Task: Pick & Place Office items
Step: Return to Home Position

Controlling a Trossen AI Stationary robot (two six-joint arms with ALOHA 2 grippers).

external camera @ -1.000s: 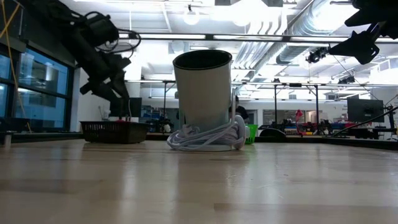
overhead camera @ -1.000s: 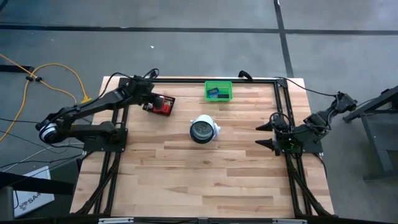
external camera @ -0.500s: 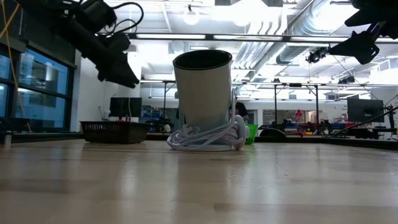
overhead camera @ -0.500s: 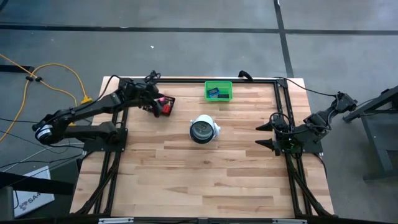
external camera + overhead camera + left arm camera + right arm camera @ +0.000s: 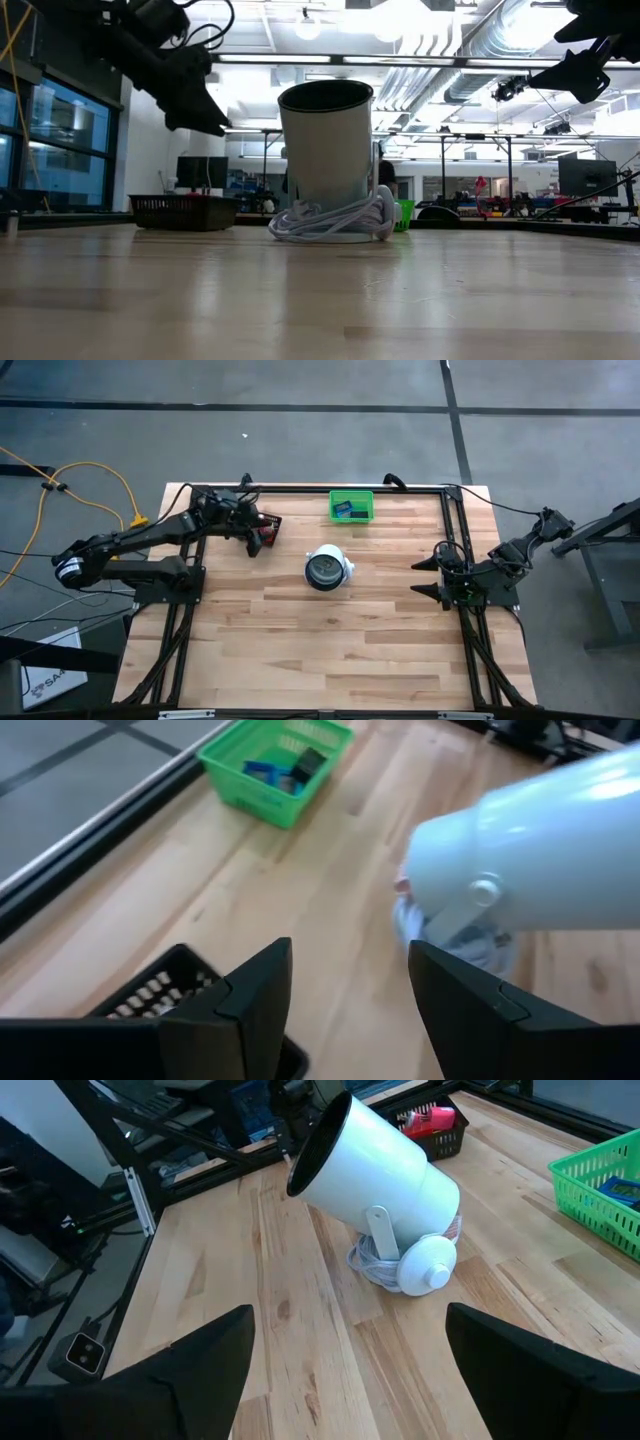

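Right gripper point(image 5: 418, 579) waits by the table's point(image 5: 330, 645) right edge, jaws spread wide, empty. Further back, left gripper point(image 5: 350, 990) hovers above the black mesh tray point(image 5: 148, 996), open, nothing held; red and pink blocks point(image 5: 430, 1120) lie inside. Beyond, blue and black flat rectangles point(image 5: 283, 772) sit in the green bin point(image 5: 245, 790).

2 black jointed arms point(image 5: 140, 538), wedge-shaped fingers point(image 5: 250, 1010).

The green plastic basket point(image 5: 255, 805) is showing blue and black flat pieces point(image 5: 265, 772). The black mesh tray point(image 5: 445, 1142) is showing red and pink blocks point(image 5: 428, 1121).
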